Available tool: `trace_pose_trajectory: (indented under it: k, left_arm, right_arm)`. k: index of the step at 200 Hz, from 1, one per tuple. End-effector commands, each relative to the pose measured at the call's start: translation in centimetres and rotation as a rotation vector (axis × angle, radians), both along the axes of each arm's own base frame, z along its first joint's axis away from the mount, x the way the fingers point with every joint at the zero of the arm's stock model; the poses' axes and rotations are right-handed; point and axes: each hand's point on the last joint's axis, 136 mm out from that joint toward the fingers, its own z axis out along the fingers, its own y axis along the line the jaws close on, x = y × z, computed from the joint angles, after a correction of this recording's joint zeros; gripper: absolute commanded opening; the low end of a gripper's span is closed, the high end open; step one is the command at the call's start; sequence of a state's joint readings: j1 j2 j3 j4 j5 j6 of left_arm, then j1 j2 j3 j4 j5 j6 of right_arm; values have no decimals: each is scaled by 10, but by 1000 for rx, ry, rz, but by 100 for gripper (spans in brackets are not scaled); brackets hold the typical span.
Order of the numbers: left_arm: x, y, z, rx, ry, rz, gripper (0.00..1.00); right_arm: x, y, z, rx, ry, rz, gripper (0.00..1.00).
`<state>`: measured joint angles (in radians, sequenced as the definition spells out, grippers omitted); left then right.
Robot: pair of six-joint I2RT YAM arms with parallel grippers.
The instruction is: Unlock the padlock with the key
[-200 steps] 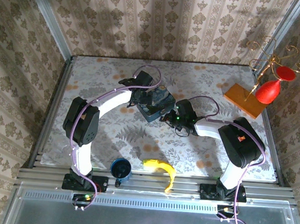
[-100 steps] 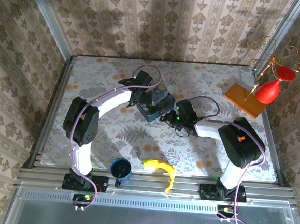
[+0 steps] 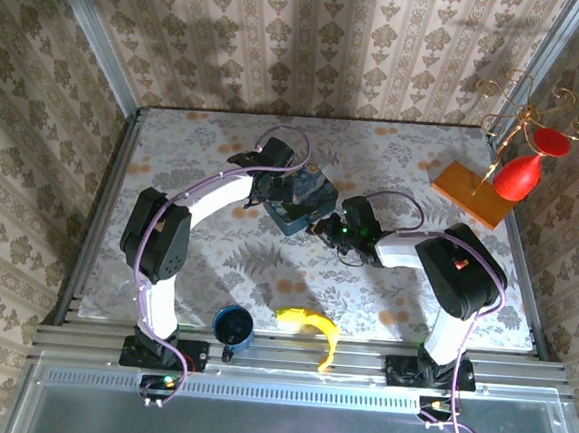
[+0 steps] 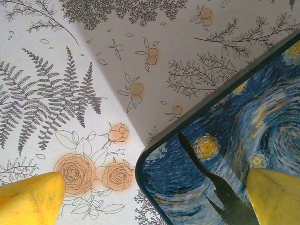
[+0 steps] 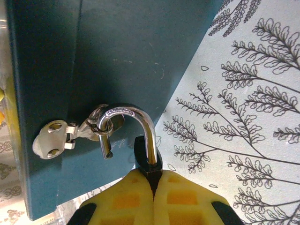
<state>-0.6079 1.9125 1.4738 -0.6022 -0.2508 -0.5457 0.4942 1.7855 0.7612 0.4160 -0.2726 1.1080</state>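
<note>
Right fingers (image 5: 183,199) pinch the small black body of the padlock (image 5: 146,158), its silver shackle standing open but hooked through the hasp (image 5: 70,136) of the blue tin (image 5: 117,56), while left fingers (image 4: 30,199) stand spread.

The blue tin (image 3: 315,189) sits in the middle of the table (image 3: 174,157). The left gripper (image 3: 288,190) hangs over its corner with fingers spread wide. The right gripper (image 3: 324,227) is pinched on the padlock (image 5: 149,140) at its side, so that spot is crowded. Up front, a mug (image 3: 233,324) and a banana (image 3: 311,329) block the way. A wooden board (image 3: 472,193) fills the far right corner. The left side and back strip are bare.
</note>
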Motion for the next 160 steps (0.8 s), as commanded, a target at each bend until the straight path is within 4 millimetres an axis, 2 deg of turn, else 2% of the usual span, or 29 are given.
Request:
trace_pose_trajectory:
  k: [1,108,160]
  left_arm:
    - [-25,27,-29,121,119,-3,100]
    - [-26,28,-29,127,119,-6,100]
    - [-26,29,-29,130,121,-5,100]
  right_arm:
    - [5,-5,-1,16,-1,-38,0]
    - [13,-15,-1,47,-20,-102,0]
    - [16,-14,0,62,-25,-104,0]
